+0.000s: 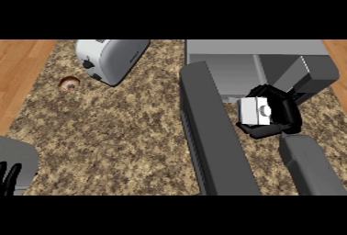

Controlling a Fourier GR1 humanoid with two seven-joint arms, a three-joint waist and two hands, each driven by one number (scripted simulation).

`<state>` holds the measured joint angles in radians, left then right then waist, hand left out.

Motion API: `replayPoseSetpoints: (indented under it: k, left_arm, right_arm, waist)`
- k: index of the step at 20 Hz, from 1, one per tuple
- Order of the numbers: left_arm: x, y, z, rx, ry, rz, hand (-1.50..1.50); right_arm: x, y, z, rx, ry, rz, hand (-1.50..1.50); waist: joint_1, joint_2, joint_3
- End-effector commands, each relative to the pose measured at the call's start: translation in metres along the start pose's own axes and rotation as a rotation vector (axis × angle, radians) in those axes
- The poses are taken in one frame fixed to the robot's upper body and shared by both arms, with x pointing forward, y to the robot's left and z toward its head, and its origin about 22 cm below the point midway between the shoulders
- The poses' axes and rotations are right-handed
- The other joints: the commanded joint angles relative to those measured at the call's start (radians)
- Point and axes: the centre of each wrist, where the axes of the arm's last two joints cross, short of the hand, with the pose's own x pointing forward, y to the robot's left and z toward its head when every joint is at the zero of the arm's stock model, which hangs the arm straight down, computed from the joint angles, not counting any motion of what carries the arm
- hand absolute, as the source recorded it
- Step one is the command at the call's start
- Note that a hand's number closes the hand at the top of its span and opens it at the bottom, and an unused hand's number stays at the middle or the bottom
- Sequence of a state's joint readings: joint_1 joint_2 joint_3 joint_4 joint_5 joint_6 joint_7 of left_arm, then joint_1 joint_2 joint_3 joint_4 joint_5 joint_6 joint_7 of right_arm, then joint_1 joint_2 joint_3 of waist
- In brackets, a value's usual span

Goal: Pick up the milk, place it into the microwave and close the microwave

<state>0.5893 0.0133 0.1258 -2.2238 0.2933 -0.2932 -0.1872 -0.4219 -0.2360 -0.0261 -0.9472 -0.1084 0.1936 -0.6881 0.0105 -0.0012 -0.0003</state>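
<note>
Milk (256,111), a small white carton, sits in the right robot hand (277,115), whose black fingers curl round it from the right and from below. Taking the microwave (254,59) as the landmark: the carton hangs just in front of its open mouth, right of the swung-out door (213,137) and not yet inside the cavity as far as this view shows. The door stands wide, a long dark slab running from the microwave's left front corner down toward the near edge of the worktop (115,137).

The step in hand, I judge, is the carry: the pick-up looks done and the placing is under way. The next move calls for pushing the carton forward, away from the robot and into the grey cavity, low enough to clear the top of the opening, then setting it down on the floor of the microwave before the fingers uncurl. Only after the right forearm has backed out past the door can the door be swung shut; the slab lies close to the left of that forearm, so there is little room to spare.

Well to the left of the microwave stand a toaster (108,58) and, below and left of it, a small round brown item I cannot identify. The left robot hand (9,178) rests far left of the microwave at the near edge, fingers straight and holding nothing.
</note>
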Motion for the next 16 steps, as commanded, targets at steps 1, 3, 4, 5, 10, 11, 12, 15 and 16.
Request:
replayPoseSetpoints:
  k: [1, 3, 4, 5, 10, 11, 12, 15, 16]
  left_arm:
    - [-0.012, -0.01, -0.029, -0.002, -0.011, -0.002, -1.5]
    - [0.001, -0.005, 0.003, -0.011, 0.011, -0.005, -1.5]
    - [0.002, 0.003, -0.003, 0.01, 0.02, 0.006, -1.5]
    - [-0.012, 0.012, 0.004, 0.007, 0.007, -0.009, -1.5]
    - [-0.01, 0.009, -0.004, -0.02, 0.001, 0.006, -1.5]
    - [-0.007, 0.017, -0.005, -0.017, -0.003, 0.009, -1.5]
    - [-0.01, 0.017, -0.008, -0.023, 0.007, 0.007, -1.5]
    - [-0.015, 0.003, -0.011, -0.053, 0.003, 0.024, -1.5]
    - [-0.013, 0.028, -0.016, -0.04, -0.01, 0.016, -1.5]
  right_arm:
    - [-0.007, 0.021, -0.03, 0.009, 0.016, 0.034, 1.5]
    - [0.007, 0.034, -0.056, 0.0, 0.057, 0.055, 1.5]
    - [0.001, 0.02, -0.045, 0.006, 0.051, 0.05, 1.5]
    - [-0.001, 0.014, -0.06, -0.002, 0.075, 0.069, 1.5]
    - [0.002, 0.023, -0.102, 0.013, 0.076, 0.082, 1.5]
    - [0.0, 0.042, -0.108, 0.01, 0.077, 0.084, 1.5]
    - [-0.011, 0.047, -0.099, 0.013, 0.079, 0.093, 1.5]
    - [-0.011, 0.045, -0.106, 0.008, 0.084, 0.119, 1.5]
    - [0.004, 0.033, -0.124, 0.02, 0.068, 0.105, 1.5]
  waist:
    - [0.0, 0.005, 0.001]
    - [0.008, 0.001, 0.0]
    - [0.002, 0.002, 0.0]
    - [0.013, 0.005, 0.0]
    - [0.033, 0.013, 0.001]
    - [0.031, 0.012, 0.001]
    - [0.034, 0.015, 0.001]
    - [0.049, 0.022, 0.002]
    - [0.046, 0.021, 0.002]
